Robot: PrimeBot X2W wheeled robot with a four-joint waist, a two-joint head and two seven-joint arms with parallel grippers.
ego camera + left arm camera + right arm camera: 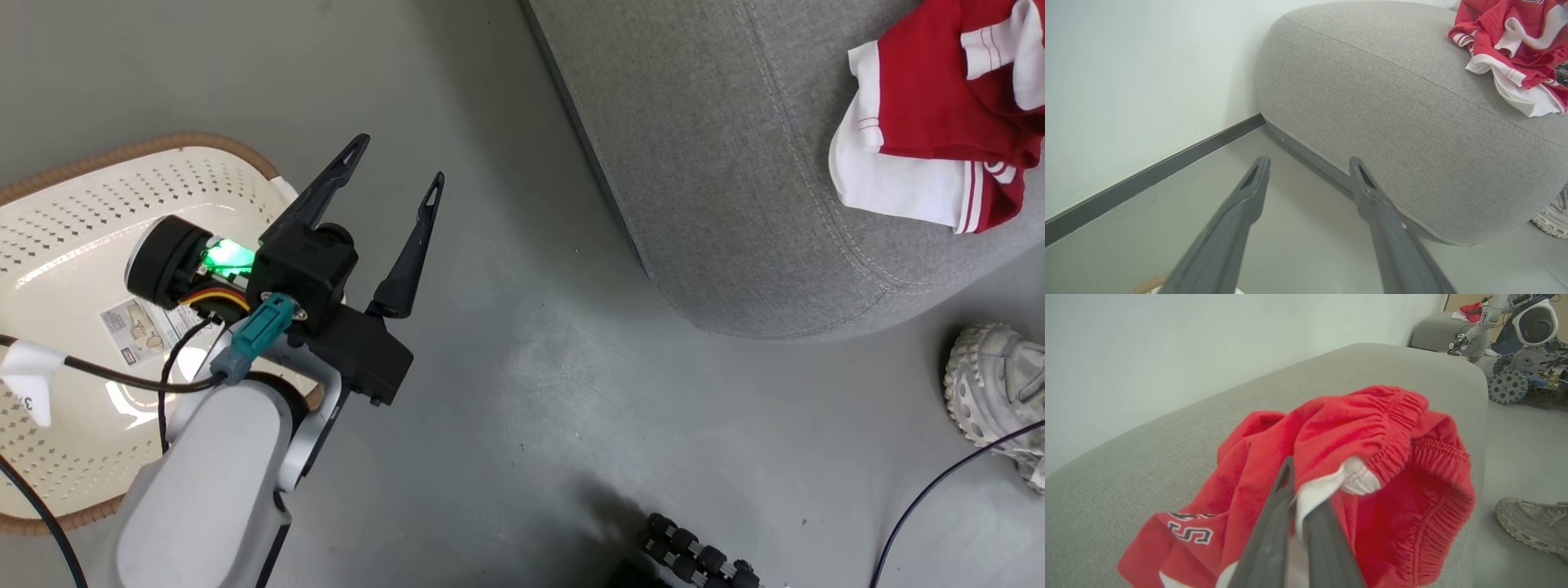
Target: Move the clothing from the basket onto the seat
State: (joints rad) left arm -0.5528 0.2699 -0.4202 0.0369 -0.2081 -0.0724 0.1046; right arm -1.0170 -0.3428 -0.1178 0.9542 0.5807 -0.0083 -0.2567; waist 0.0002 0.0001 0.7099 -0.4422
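1. At the centre left of the head view, the left gripper (398,159) is hanging over the right edge of the basket (204,145), its fingers spread wide apart.
2. At the bottom centre of the right wrist view, the right gripper (1300,490) is clamping a white fold of the clothing (1355,428).
3. At the upper right of the head view, the clothing is lying on the seat (718,163).

Bare grey floor (531,392) lies open between the cream perforated plastic basket (196,143) and the large grey fabric sofa (718,180), whose rounded corner bulges ahead of the left gripper (398,159). A pale chunky sneaker (992,384) and a thin dark cable (922,496) lie beside that corner.
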